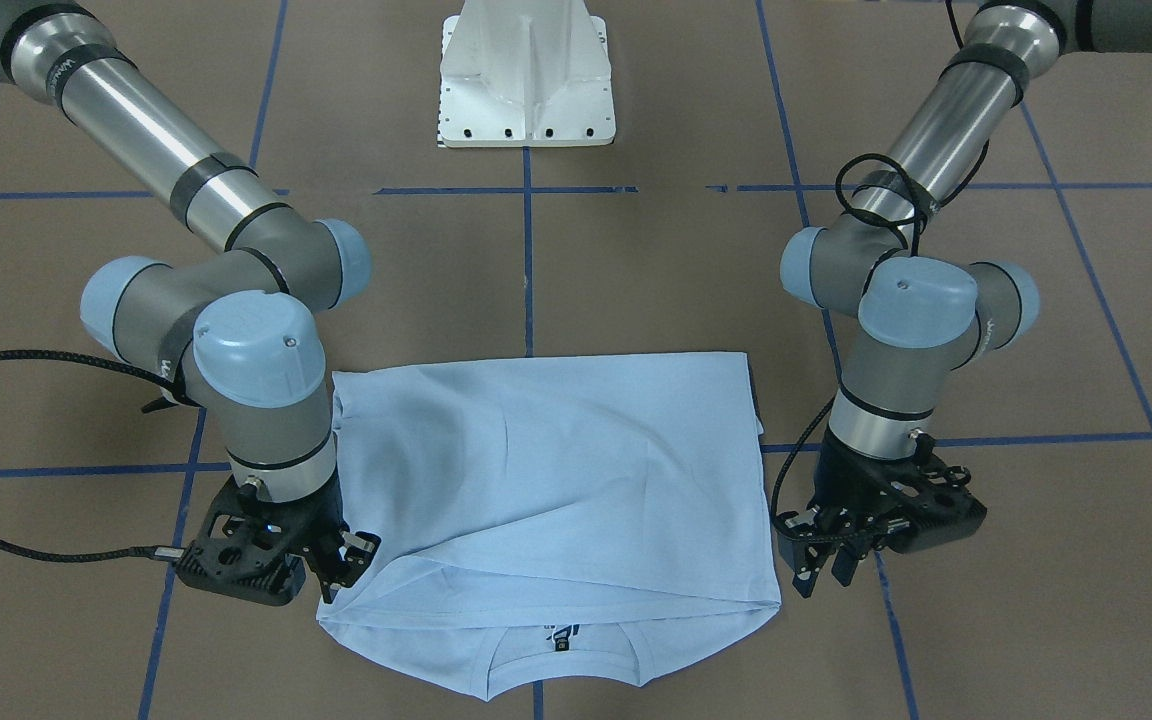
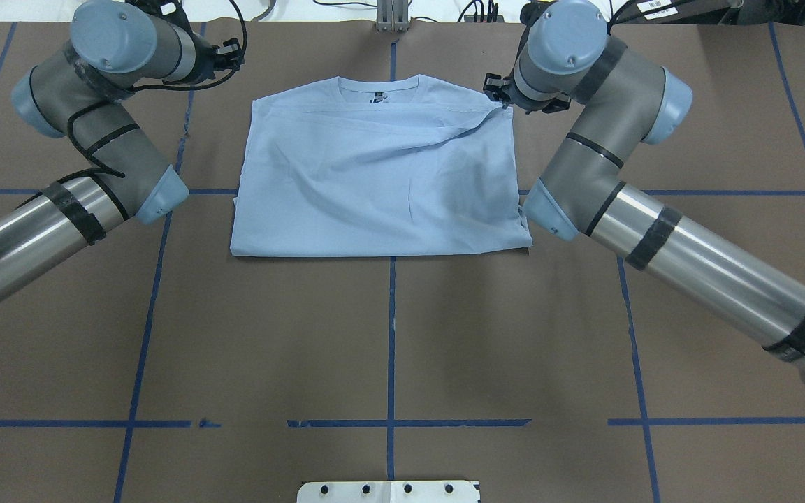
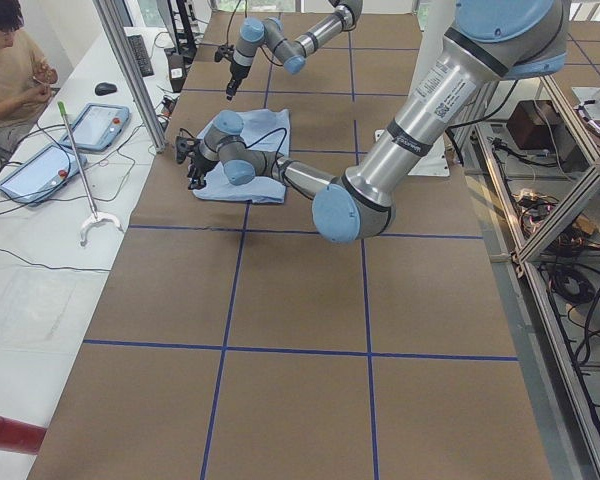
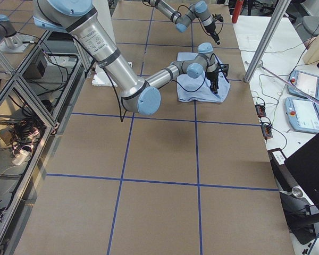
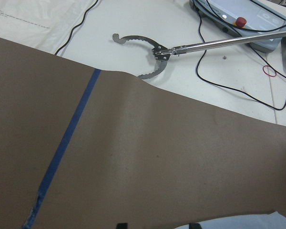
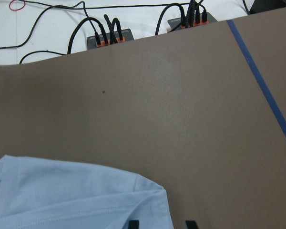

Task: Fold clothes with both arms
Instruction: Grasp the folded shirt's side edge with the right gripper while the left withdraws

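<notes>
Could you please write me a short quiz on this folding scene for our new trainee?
1. True or false: the left gripper holds the shirt.
2. Which part shows beyond the shirt's folded-over layer? A) collar B) pocket C) buttons
3. Fill in: the left gripper and the right gripper are both ____.
Key: 1 false; 2 A; 3 open.

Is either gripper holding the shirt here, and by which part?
Nothing is held. The right gripper stands open at a collar-end corner of the T-shirt; the left gripper is open beside it, apart.
</notes>
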You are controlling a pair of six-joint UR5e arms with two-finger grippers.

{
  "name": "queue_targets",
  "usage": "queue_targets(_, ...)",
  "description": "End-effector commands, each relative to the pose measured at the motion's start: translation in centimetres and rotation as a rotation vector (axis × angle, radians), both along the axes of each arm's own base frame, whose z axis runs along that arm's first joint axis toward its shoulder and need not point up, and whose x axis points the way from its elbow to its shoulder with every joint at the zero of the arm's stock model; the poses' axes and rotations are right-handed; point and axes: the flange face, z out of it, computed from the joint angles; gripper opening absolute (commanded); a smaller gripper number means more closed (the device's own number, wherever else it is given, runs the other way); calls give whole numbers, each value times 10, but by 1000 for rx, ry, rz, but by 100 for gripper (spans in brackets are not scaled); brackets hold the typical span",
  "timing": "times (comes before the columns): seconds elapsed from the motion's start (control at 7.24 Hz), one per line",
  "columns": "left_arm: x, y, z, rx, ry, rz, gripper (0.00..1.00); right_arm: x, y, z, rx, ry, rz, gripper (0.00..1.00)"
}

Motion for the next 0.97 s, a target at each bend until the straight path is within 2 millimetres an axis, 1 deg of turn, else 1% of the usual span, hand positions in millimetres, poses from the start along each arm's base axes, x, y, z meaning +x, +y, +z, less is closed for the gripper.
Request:
queue_targets(0.0,-6,-2,5,-13,4,11,53,-9,94,28,-36,-67,-32,71)
queue_targets(0.14,-7,-2,5,-13,3,10,52,-11,128,23,-38,-99,-45,71)
queue_targets(0.28,-7,-2,6,-15,1,10,52,-7,149,41,-55,-91,-55,71)
queue_targets(0.41,-7,-1,9,-17,-1,10,52,-2,160,46,-57,-92,-62,73)
queue_targets(0.55,-8,-1,9,-14,0,11,52,-17,172,56,-85,-84,-72,73)
queue_targets(0.83,-7,0,10,-18,-2,12,52,-23,175,63,-111,-82,-60,71)
